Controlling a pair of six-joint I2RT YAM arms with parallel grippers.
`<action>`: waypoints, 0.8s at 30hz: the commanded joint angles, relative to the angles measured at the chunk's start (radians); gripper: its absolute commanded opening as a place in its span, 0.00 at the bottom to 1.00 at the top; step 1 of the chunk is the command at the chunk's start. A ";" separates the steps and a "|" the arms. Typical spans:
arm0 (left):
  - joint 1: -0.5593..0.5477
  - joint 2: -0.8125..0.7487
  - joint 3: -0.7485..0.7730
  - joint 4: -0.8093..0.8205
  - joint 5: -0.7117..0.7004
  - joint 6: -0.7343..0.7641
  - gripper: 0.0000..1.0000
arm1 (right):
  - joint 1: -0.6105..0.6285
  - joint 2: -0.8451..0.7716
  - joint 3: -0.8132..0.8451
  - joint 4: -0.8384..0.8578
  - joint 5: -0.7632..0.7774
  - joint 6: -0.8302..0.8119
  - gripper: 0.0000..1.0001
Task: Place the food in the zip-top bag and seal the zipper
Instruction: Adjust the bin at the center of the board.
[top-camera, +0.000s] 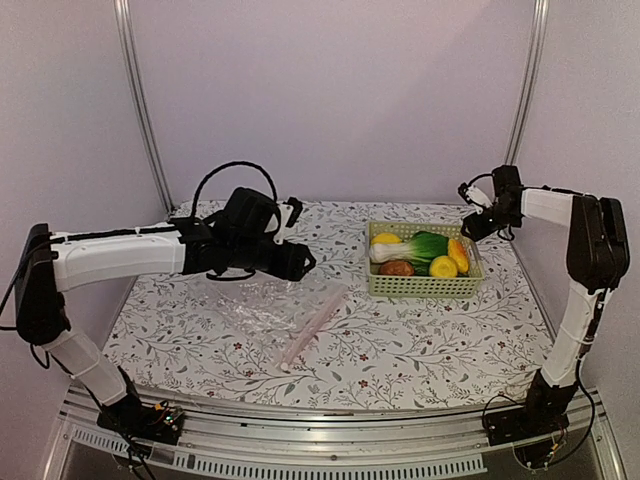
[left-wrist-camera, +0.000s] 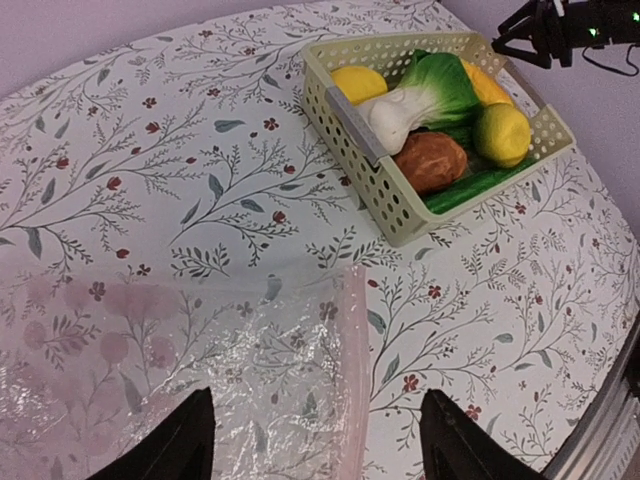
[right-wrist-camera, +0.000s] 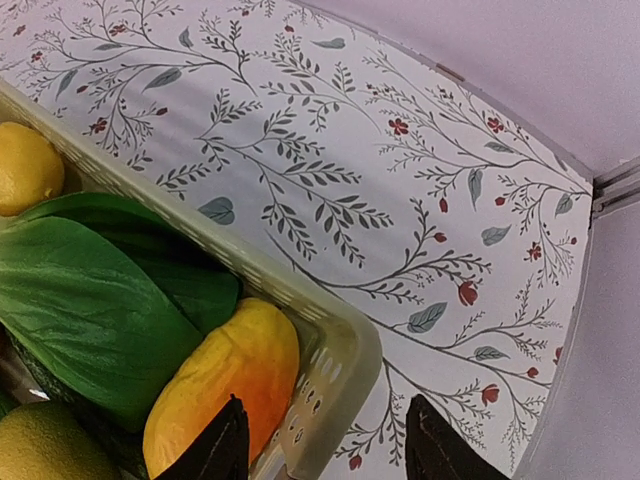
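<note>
Left tool wide, empty, above the bag lying flat on the desk; right tool parted, empty, over basket corner; food in basket

No readable text or labels — none.

LIGHT: I saw soft, even, lilac-tinted light over the table, with only faint shadows | GLARE: small glints on the zip-top bag crinkles | FOCUS: top view looked soft to me; the right gripper was dark and blurred at the bottom edge | DISTORTION: wrist views bowed the table's far edge
</note>
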 joint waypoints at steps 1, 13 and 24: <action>-0.010 0.108 0.037 0.130 0.054 -0.113 0.68 | -0.004 -0.046 -0.105 -0.004 0.030 0.058 0.49; -0.042 0.277 0.227 0.155 0.038 -0.070 0.67 | -0.002 -0.424 -0.357 -0.330 -0.158 -0.013 0.55; -0.042 0.143 0.113 0.032 -0.027 0.026 0.70 | -0.003 -0.284 0.021 -0.319 -0.148 -0.086 0.51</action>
